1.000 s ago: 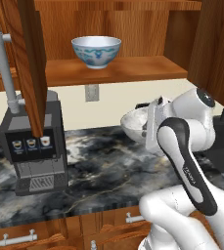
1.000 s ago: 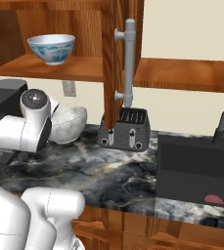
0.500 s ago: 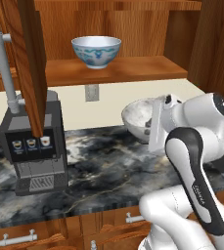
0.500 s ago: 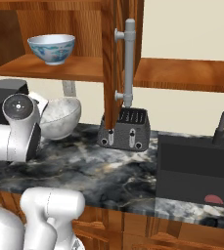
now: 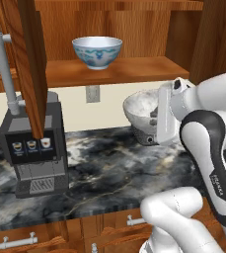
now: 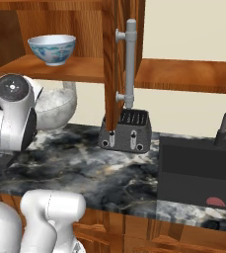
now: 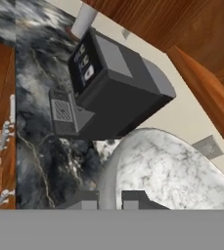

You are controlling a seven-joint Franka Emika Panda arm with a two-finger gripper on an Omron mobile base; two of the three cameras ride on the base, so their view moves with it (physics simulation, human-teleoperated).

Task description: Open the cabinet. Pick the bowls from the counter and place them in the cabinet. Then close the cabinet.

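The cabinet [image 5: 114,69] stands with both doors swung wide, so its shelf is free to take things. The blue-patterned bowl [image 5: 97,52] already sits upright on that shelf, toward the left, leaving bare wood to its right.

The speckled bowl [image 5: 140,109] is up off the counter [image 5: 99,173], carried at about the height of the shelf's underside. The gripper [image 7: 109,200] has its fingers pinched shut on the bowl's rim, one finger inside and one outside, which is why the bowl hangs tipped with its mouth turned partly sideways. From the hand's own camera the marbled inside of the bowl spreads just above the fingertips.

Below and to the left stands a coffee machine [image 5: 33,148], and a toaster [image 6: 127,131] sits further right under the open right door [image 6: 115,59]. The bowl rides above both, so I judge the lift was made high enough to clear them. It is not yet over the shelf edge; by my reckoning it needs more height and then a push inward beside the first bowl.
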